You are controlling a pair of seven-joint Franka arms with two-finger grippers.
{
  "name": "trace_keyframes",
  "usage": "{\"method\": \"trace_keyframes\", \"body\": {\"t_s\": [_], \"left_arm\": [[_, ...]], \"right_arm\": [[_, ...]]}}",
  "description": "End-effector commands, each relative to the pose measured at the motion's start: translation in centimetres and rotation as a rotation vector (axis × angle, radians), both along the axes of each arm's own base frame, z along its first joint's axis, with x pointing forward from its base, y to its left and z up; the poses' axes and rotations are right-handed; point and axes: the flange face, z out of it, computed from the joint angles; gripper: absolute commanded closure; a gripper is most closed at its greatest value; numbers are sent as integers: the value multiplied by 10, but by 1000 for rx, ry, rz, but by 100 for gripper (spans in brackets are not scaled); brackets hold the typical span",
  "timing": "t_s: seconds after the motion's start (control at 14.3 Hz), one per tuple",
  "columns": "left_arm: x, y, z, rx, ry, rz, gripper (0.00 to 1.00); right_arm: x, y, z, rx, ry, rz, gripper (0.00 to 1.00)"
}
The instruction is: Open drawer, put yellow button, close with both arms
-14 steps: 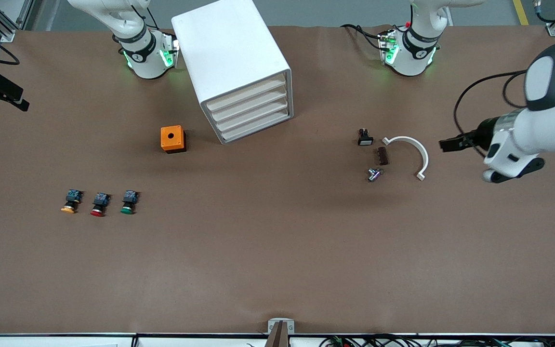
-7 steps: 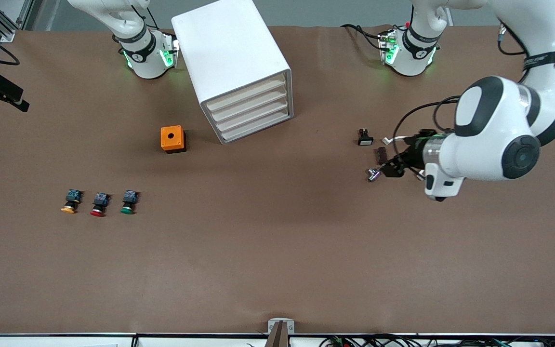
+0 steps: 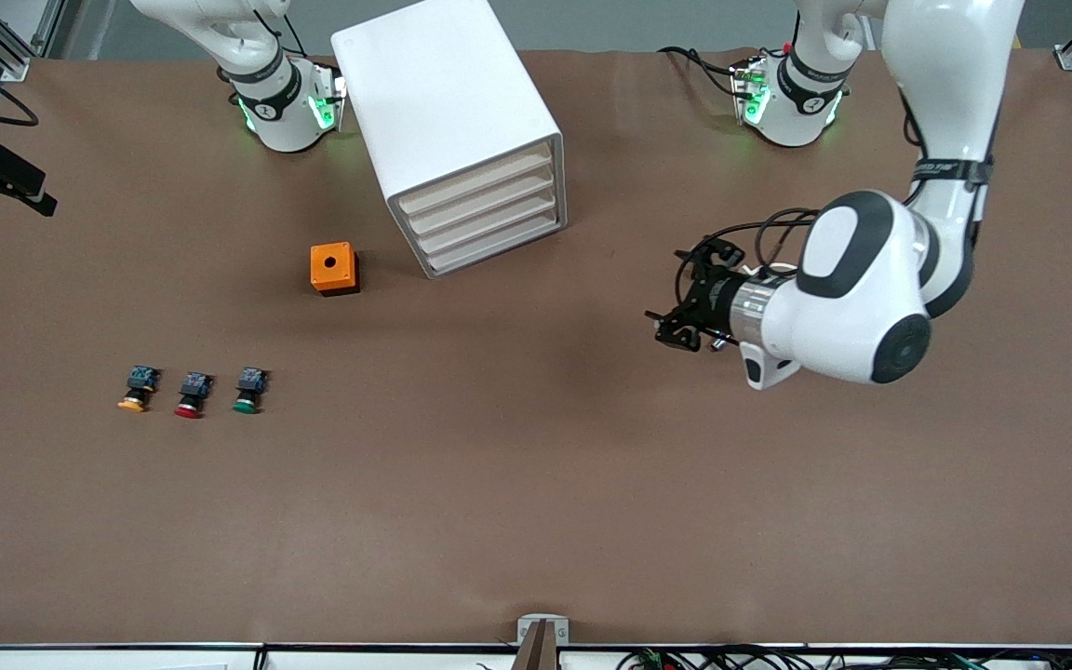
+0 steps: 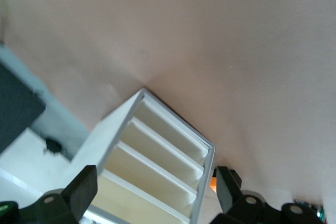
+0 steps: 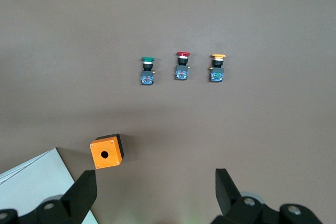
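Front view, high camera, brown desk [image 3: 536, 484]. White cabinet [image 3: 448, 121] w/ four drawers stands near the desk edge where the arm bases are, between the two bases, closer to the right arm's. All four drawers shut; top drawer [image 3: 475, 183] flush w/ the rest.

Orange box [image 3: 334, 268] w/ round hole on top sits just beside the cabinet, toward the right arm's end and a bit nearer the camera.

Three push buttons in a row toward the right arm's end, nearer the camera than the box. Yellow button [image 3: 135, 390] is the one closest to that end of the desk, red button [image 3: 191, 395] in the middle, green button [image 3: 247, 391] closest to desk center. All three lie on their sides, apart from each other, caps toward the camera.

Left arm reaches in from its base; left end effector [image 3: 676, 328] is over the desk toward the left arm's end, fingers spread, holding nothing. Its wrist view looks at the cabinet's drawer fronts.

Right end effector [image 5: 155, 195] is at the left edge of the front view; its wrist view shows fingers spread, empty, high over the box and buttons.
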Motion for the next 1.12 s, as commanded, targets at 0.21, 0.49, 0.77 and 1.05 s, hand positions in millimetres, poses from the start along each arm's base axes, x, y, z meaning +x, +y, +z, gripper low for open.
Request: {"method": "trace_keyframes", "body": {"t_s": [0.21,0.49,0.77,1.05], "left_arm": [[-25,-55,-62,155,433,185,0],[-52,-81,-95,238,657,190,0],[-83,-113,-108,259,803,117,0],[-102,-138,-122,263,875,95,0]], "right_arm": [[-7,3,2,10,-7,-6,0],[-6,1,8,8,-21,-10,0],[-6,0,8,8,-22,-12,0],[2,-6,5,-5,-17,-20,0]]}}
